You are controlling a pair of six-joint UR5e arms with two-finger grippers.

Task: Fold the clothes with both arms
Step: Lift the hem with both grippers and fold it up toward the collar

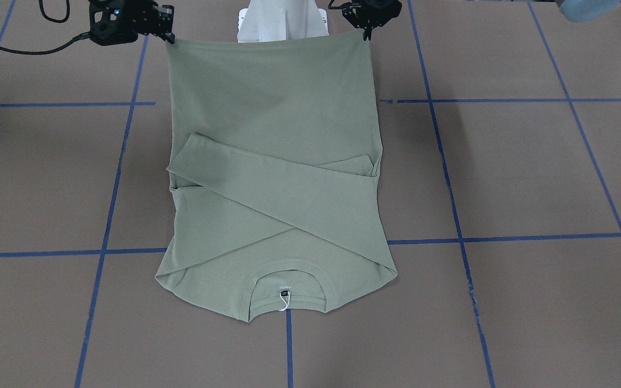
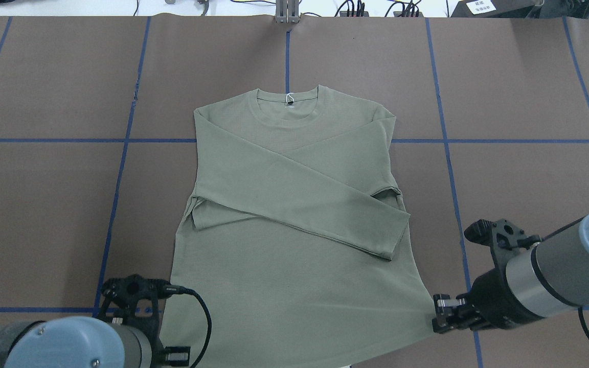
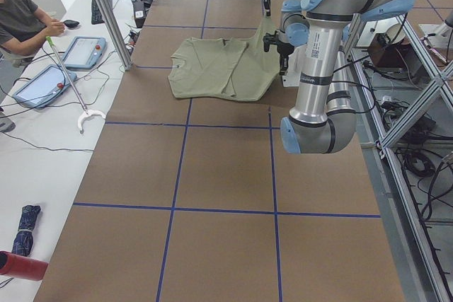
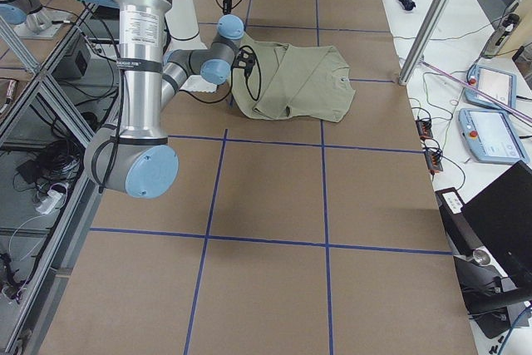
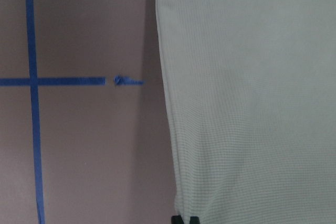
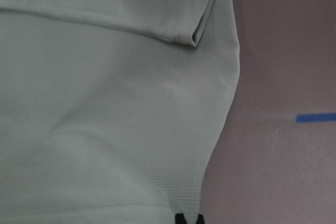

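The pale sage-green shirt [image 2: 294, 204] lies face up on the brown table, neck [image 2: 288, 105] at the far side, both long sleeves crossed over the chest. My left gripper [image 2: 172, 352] is shut on the hem's left corner; in the left wrist view its fingertips [image 5: 185, 219] pinch the cloth edge. On the opposite hem corner my right gripper [image 2: 440, 313] is shut, its fingertips [image 6: 188, 219] closed on the fabric. In the front-facing view the left gripper [image 1: 367, 35] and right gripper [image 1: 169, 39] hold the hem raised and stretched between them.
Blue tape lines [image 2: 120, 168] grid the brown table. The white pedestal base [image 1: 281, 21] stands just behind the raised hem. A person [image 3: 21, 19] sits at a side table with tablets [image 3: 81, 51]. A metal post [image 3: 106, 12] rises near the shirt's neck end.
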